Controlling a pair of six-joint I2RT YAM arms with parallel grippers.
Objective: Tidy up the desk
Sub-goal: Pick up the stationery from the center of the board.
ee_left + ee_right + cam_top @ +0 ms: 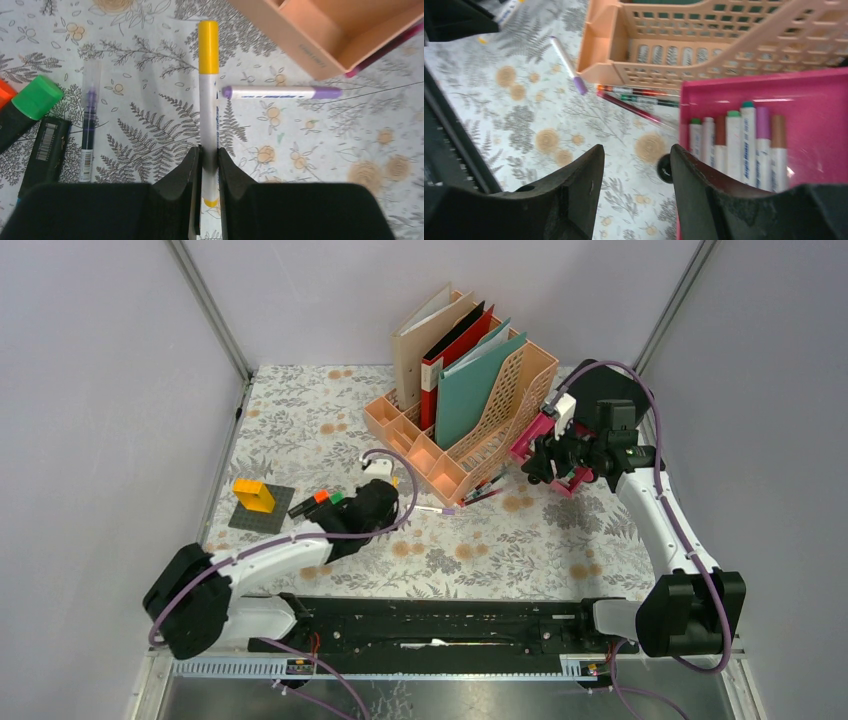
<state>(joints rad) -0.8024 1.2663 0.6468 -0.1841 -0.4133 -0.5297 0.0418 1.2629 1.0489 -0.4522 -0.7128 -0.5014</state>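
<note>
The desk (520, 540) is covered by a leaf-and-flower cloth. My left gripper (208, 152) is shut on a white marker with a yellow cap (208, 100), whose cap points away from me toward the peach file rack (470, 420). A purple-capped marker (282, 92) lies crosswise just right of it. My right gripper (636, 152) is open over bare cloth at the left edge of a pink tray (814, 95) holding several markers (734, 145). In the top view the right gripper (545, 462) sits by the rack's right side.
A green-capped marker (30, 102), a clear purple pen (89, 120) and a black bar (47, 150) lie left of my left gripper. Thin pens (639, 95) lie against the rack's base. A yellow brick (253, 495) stands on a grey baseplate (262, 510) at far left.
</note>
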